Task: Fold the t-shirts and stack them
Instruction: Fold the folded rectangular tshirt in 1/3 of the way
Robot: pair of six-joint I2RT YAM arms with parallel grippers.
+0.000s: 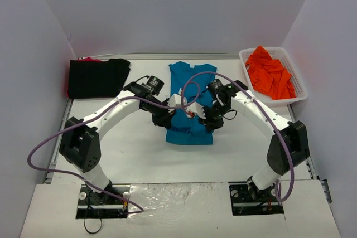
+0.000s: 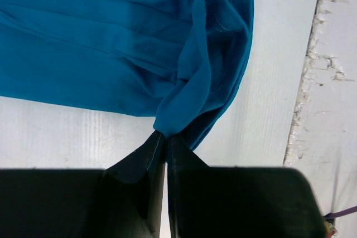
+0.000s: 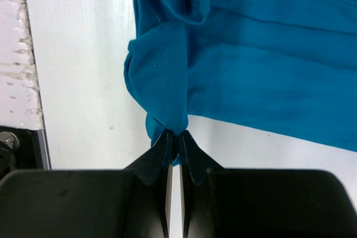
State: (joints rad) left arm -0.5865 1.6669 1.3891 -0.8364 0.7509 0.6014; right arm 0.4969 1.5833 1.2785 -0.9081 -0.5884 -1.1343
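A teal-blue t-shirt [image 1: 189,90] lies in the middle of the white table, its sides folded in to a narrow strip. My left gripper [image 1: 166,120] is shut on a bunched corner of its near hem, seen pinched in the left wrist view [image 2: 165,133]. My right gripper [image 1: 211,121] is shut on the other near corner of the teal t-shirt [image 3: 240,54], the cloth gathered at its tips [image 3: 177,133]. A black t-shirt [image 1: 97,77] lies folded at the back left. Orange t-shirts [image 1: 271,73] are heaped in the basket.
A white slotted basket [image 1: 300,90] stands at the back right. A bit of pink-red cloth [image 1: 88,59] shows behind the black shirt. Purple cables [image 1: 56,137] loop off both arms. White walls close in the table on three sides.
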